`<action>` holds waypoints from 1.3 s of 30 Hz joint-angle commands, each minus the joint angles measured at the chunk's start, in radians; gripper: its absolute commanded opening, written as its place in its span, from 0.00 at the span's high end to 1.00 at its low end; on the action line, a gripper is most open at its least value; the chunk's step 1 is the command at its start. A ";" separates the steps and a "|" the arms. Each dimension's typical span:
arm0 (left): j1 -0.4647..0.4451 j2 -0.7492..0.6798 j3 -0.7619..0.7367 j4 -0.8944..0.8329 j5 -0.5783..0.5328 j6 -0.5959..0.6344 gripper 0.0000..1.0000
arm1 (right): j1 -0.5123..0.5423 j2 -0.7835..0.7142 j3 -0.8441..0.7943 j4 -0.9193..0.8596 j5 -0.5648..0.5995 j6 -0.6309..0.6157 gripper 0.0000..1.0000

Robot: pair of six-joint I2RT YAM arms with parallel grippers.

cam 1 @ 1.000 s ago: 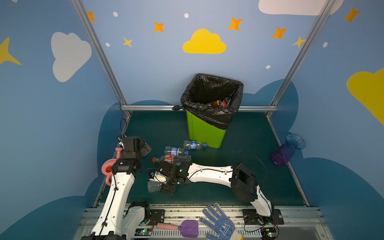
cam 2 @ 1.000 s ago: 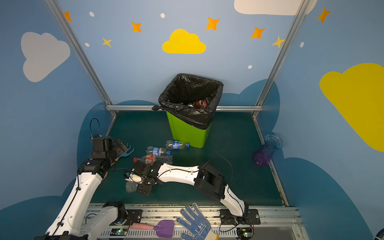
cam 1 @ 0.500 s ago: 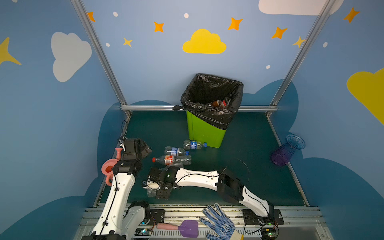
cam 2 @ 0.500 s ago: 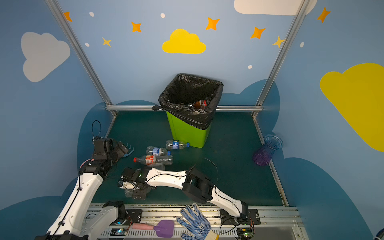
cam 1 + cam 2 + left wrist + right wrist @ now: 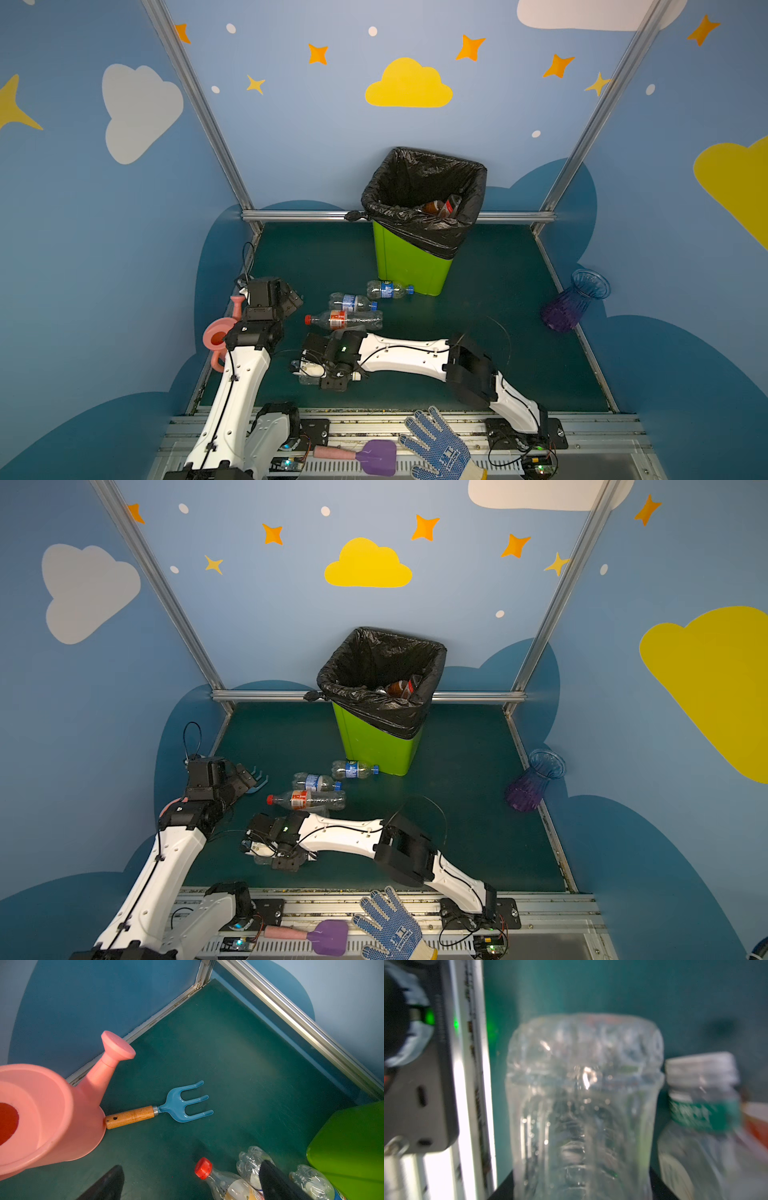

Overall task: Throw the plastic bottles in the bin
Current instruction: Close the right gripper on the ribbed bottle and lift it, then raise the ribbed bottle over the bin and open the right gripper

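Note:
My right gripper [image 5: 311, 371] lies low on the green floor at the near left, shut on a clear plastic bottle [image 5: 583, 1093] whose body fills the space between its fingers. A second bottle [image 5: 702, 1126] with a white cap and a green label lies right beside it. Three more plastic bottles lie in front of the bin [image 5: 409, 266]: one with a red label [image 5: 345, 320] and two with blue labels [image 5: 353, 302] [image 5: 388, 289]. A brown bottle [image 5: 436, 205] shows inside the black bag. My left gripper [image 5: 291, 297] hangs open and empty above the floor, left of the red-capped bottle [image 5: 203, 1165].
A pink watering can [image 5: 41, 1118] and a blue hand fork [image 5: 178, 1105] lie by the left wall. A purple vase [image 5: 571, 303] stands at the right wall. A purple trowel [image 5: 370, 457] and a dotted work glove [image 5: 436, 449] rest on the front rail.
The right arm reached further to the near left, and its jaws closed in on the clear bottle. The left arm has hardly moved and stays open.

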 commanded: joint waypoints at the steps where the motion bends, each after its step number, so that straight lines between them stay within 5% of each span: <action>1: 0.008 -0.022 0.002 -0.015 -0.018 0.019 0.00 | -0.018 -0.161 -0.092 0.062 0.029 0.048 0.47; 9: 0.008 -0.059 -0.045 0.019 0.011 0.033 0.00 | -0.100 -0.590 -0.346 0.164 0.278 0.045 0.45; 17: -0.007 -0.029 -0.070 0.056 0.077 0.022 0.00 | -0.203 -1.035 -0.350 0.424 0.531 -0.295 0.47; 23: -0.119 0.008 -0.068 0.052 -0.031 0.019 0.00 | -0.201 -1.229 -0.191 0.546 0.452 -0.449 0.48; 27: -0.182 0.022 -0.062 0.056 -0.072 0.003 0.00 | -0.258 -1.154 -0.133 0.581 0.471 -0.492 0.42; 29: -0.220 0.029 -0.061 0.061 -0.090 -0.002 0.00 | -0.428 -1.069 -0.057 0.490 0.353 -0.328 0.42; 32: -0.264 0.047 -0.061 0.069 -0.109 -0.014 0.00 | -0.752 -0.849 0.123 0.296 -0.022 0.078 0.43; 34: -0.278 0.056 -0.056 0.067 -0.109 -0.020 0.00 | -0.816 -0.689 0.237 0.223 -0.106 0.167 0.42; 36: -0.283 0.057 -0.044 0.047 -0.111 -0.024 0.00 | -0.834 -0.557 0.330 0.135 -0.147 0.212 0.36; 39: -0.283 0.041 -0.034 0.022 -0.127 -0.015 0.00 | -0.864 -0.535 0.306 0.141 -0.142 0.246 0.13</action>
